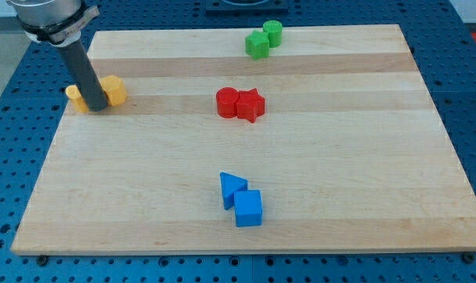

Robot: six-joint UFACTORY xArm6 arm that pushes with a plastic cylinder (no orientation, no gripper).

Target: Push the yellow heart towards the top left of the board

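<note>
Camera view showed you my tip (97, 108), no fingers to read, probably touching the yellow heart (114, 90), upper left of frame.

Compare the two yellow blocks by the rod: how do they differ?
The yellow block on the right shows more fully, chunky and flat-sided; the yellow block on the left is half hidden behind the rod. It sits at the board's left edge. My tip sits between them. Both are yellow.
</note>
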